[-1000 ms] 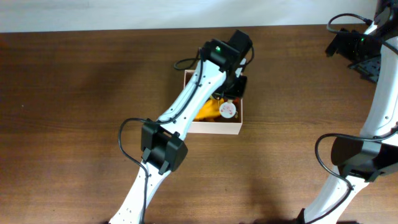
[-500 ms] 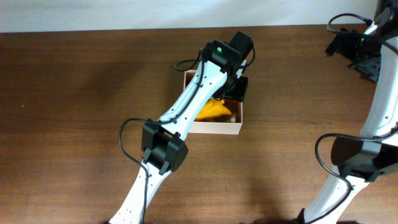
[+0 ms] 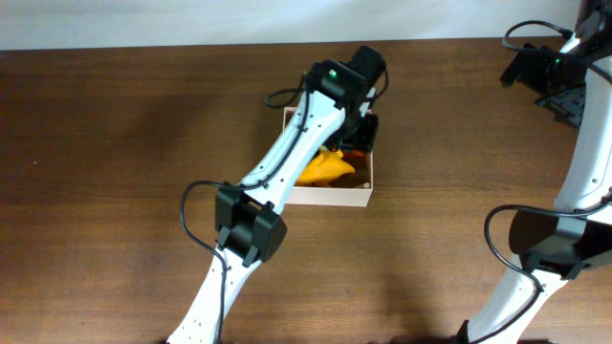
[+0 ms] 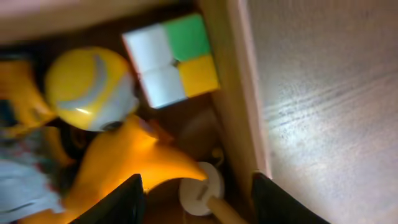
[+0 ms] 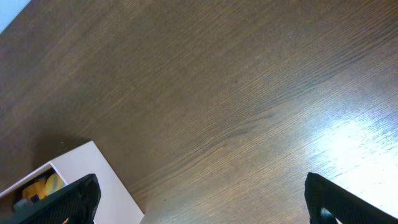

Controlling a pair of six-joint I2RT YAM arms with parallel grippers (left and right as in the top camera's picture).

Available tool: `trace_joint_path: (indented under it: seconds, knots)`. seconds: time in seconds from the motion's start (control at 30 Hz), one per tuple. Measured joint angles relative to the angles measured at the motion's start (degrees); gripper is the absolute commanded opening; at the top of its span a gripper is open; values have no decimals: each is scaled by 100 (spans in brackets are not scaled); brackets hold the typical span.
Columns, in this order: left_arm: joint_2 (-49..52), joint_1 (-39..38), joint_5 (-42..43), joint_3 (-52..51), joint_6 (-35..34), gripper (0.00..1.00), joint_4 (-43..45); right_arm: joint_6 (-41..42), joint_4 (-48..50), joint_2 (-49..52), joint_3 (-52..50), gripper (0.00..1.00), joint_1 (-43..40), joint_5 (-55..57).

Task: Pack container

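Left hand (image 4: 196,186) over box (image 3: 330,197), spread apart and empty, apparently placed to release inside. Right hand (image 5: 202,199) also apart, off to the side, probably for clearance.

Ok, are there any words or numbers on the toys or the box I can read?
None can be read.
The colored cube shows only plain squares.
The yellow round toy has just a pale stripe.
The container has a blank wall.
A pale patterned thing at the left wrist view's edge is too blurred to tell.

Puzzle cube (image 4: 171,60), yellow toy (image 4: 87,87) — inside container (image 4: 236,93)
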Motion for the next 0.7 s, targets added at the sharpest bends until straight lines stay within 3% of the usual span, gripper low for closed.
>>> trace_joint_path:
  seconds: [0.37,0.7]
  knots:
    - [-258,1261,-162,911,358,58,-640,0,0,0,0,99,0,0]
    - [-1134,2406,-1517,1211,496,74,-837,-2,0,0,0,99,0,0]
